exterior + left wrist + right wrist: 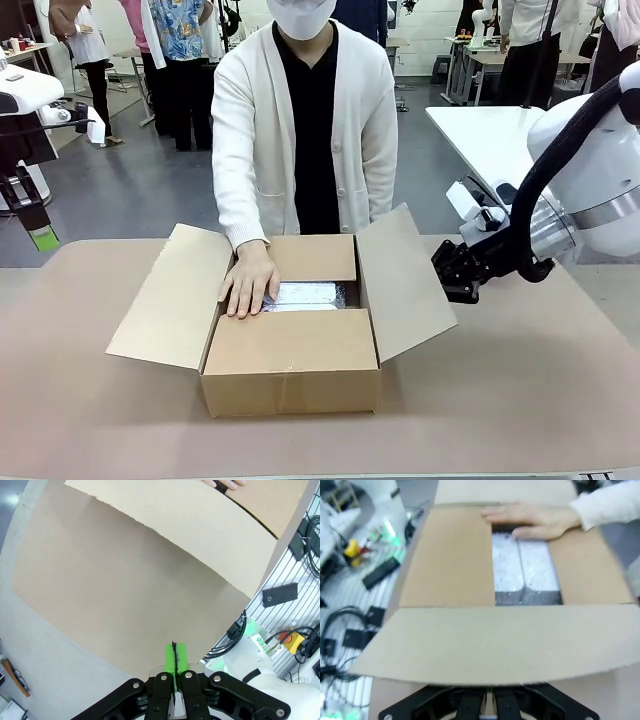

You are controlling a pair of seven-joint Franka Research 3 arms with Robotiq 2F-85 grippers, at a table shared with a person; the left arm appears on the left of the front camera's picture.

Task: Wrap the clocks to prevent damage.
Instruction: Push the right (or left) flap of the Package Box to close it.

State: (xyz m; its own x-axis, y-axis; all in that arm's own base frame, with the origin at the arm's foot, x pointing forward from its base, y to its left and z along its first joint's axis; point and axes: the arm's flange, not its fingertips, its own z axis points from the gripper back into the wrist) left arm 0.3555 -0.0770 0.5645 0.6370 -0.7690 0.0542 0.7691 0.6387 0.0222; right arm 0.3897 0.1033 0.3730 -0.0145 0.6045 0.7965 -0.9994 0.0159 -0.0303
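Patience suits closing up: silvery bubble-wrapped clocks lie inside the open brown cardboard box under the person's hand, so the clenched, empty right end effector beside its right flap should probably fold gently, the left end effector likewise clenched.

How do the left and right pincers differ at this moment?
The left pincer hangs at the far left, well away from the box. The right pincer sits close beside the box's open right flap. Left shows green pads; right looks black here. Both are shut.
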